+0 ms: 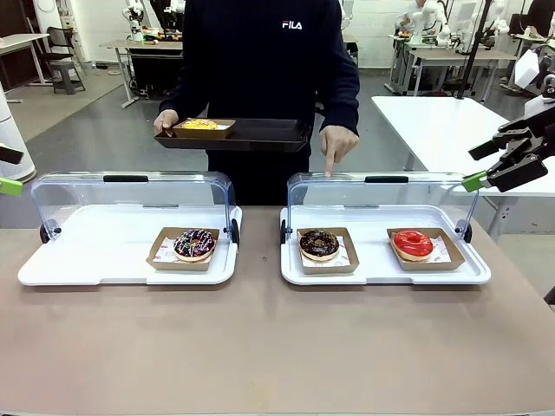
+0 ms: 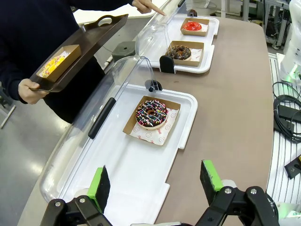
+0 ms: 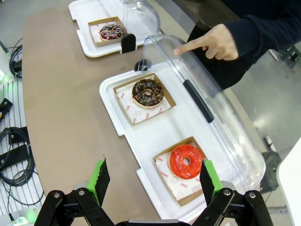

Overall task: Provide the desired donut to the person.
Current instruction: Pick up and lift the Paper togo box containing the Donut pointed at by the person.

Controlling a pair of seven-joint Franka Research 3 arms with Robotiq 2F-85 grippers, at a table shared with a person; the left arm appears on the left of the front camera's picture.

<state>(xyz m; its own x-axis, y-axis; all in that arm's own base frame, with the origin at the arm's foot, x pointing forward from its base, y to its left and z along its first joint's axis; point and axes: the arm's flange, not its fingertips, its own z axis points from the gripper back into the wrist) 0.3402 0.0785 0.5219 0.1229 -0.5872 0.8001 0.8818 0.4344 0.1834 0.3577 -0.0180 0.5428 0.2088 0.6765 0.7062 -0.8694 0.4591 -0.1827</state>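
The person (image 1: pixel 260 61) stands at the far side and holds a dark serving tray (image 1: pixel 260 134) bearing a yellow donut (image 1: pixel 199 126) in a cardboard box. Their other hand (image 1: pixel 334 147) points a finger down at the open lid above the chocolate donut (image 1: pixel 319 244), seen as well in the right wrist view (image 3: pixel 147 92). A red-glazed donut (image 1: pixel 413 244) lies to its right (image 3: pixel 185 161). A sprinkled chocolate donut (image 1: pixel 194 244) sits in the left case (image 2: pixel 151 113). My left gripper (image 1: pixel 7 170) (image 2: pixel 155 183) and right gripper (image 1: pixel 479 165) (image 3: pixel 153 181) hover open, holding nothing, above the outer ends of the cases.
Two white display trays (image 1: pixel 104 260) (image 1: pixel 373 273) with raised clear lids (image 1: pixel 130 195) (image 1: pixel 381 195) stand side by side on the brown table (image 1: pixel 260 347). Cables (image 3: pixel 14 146) lie beside the table's edge. A white table (image 1: pixel 442 121) stands at the back right.
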